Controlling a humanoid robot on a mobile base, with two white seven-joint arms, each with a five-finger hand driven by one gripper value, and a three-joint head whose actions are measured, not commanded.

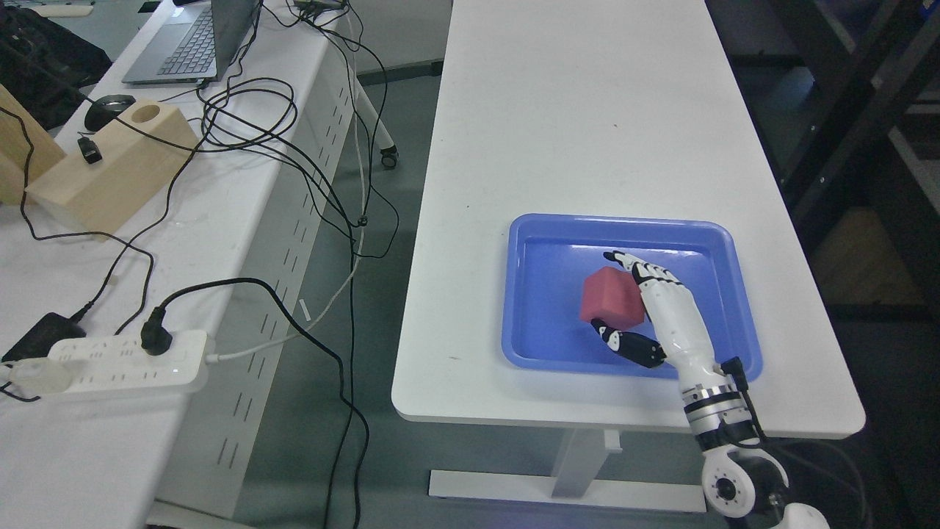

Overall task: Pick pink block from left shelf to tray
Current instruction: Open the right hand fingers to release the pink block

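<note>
The pink block point(611, 300) is a rosy cube over the floor of the blue tray point(525, 294), which lies near the front edge of the white table point(573, 110). My right hand point(606, 292) reaches in from the lower right and is shut on the block, with the fingers point(637, 266) over its far side and the thumb point(624, 342) under its near side. I cannot tell whether the block rests on the tray floor or hangs just above it. No left arm shows in this view.
A second white table at the left carries a laptop point(194, 40), a mouse point(109, 108), wooden boxes point(110, 169), a power strip point(125, 360) and tangled black cables point(250, 125). A dark shelf frame point(859, 110) stands at the right. A floor gap separates the tables.
</note>
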